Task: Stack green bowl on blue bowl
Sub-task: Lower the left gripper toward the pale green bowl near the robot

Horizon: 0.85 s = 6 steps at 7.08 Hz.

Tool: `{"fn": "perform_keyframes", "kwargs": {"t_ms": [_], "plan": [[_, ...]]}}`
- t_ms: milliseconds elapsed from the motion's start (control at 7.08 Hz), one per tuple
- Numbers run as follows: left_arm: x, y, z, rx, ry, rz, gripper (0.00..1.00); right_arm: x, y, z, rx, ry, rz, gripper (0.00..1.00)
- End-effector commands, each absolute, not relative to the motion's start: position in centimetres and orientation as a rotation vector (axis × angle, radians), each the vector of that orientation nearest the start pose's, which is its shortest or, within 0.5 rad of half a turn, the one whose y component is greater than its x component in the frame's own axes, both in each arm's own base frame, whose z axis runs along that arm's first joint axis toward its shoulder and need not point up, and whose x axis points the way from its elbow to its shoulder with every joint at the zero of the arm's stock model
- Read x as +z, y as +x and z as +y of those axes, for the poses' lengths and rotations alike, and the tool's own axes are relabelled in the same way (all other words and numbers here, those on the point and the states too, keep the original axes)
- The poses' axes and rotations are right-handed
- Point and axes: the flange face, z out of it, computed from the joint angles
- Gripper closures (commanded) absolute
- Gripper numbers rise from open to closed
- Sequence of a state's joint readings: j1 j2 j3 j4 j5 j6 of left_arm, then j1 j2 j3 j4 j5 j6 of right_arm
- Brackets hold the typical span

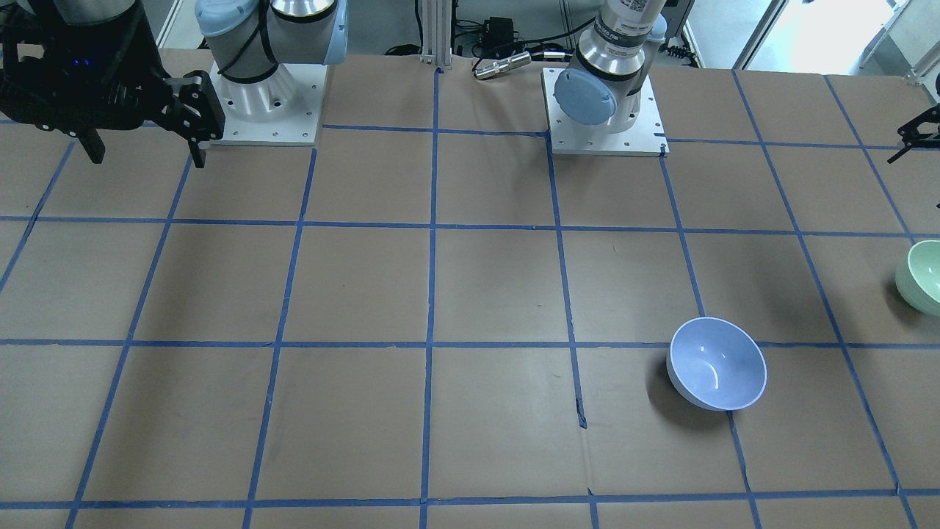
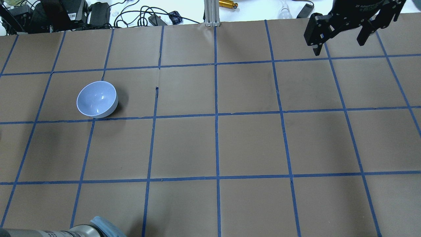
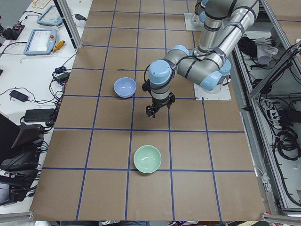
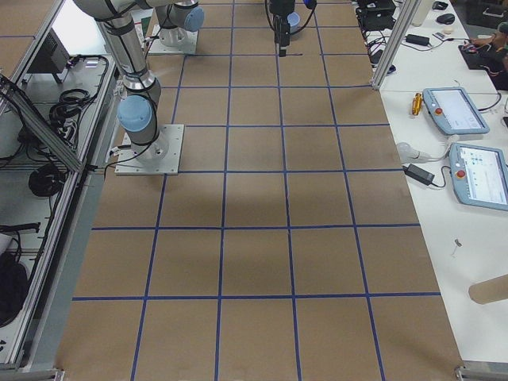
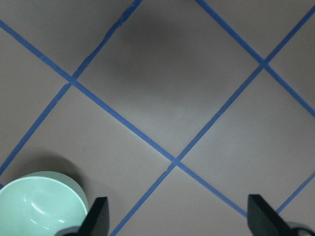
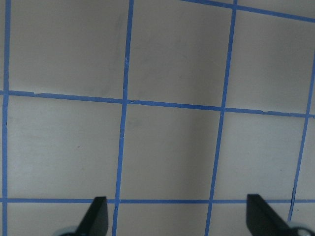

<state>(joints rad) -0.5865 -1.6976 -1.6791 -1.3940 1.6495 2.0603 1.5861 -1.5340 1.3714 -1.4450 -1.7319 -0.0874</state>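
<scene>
The green bowl stands upright on the table at the robot's left end, cut by the frame edge in the front view. The blue bowl stands upright and apart from it, farther along the table. My left gripper hovers above the table between the two bowls, open and empty. In its wrist view the gripper has the green bowl at lower left, beside one fingertip. My right gripper is open, empty and high over the right half of the table.
The table is brown paper with a blue tape grid. The two arm bases are bolted at the robot's side. Cables and devices lie past the far edge.
</scene>
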Motion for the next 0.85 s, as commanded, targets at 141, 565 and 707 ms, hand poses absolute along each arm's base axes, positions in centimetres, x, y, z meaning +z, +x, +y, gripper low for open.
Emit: {"fn": "perform_keyframes", "kwargs": {"t_ms": [141,565,707], "plan": [[32.2,45.6,-38.2,0.111,1.867,2.53,0.0,55.6,12.5,-50.4,-0.051,-0.165,3.299,0.0],[26.8,48.7,-38.9,0.019,2.039,2.354,0.0,55.6,12.5,-50.4,-0.051,-0.165,3.299,0.0],[25.6,49.8,-38.8,0.023,2.076,2.313,0.0,55.6,12.5,-50.4,-0.051,-0.165,3.299,0.0]]}}
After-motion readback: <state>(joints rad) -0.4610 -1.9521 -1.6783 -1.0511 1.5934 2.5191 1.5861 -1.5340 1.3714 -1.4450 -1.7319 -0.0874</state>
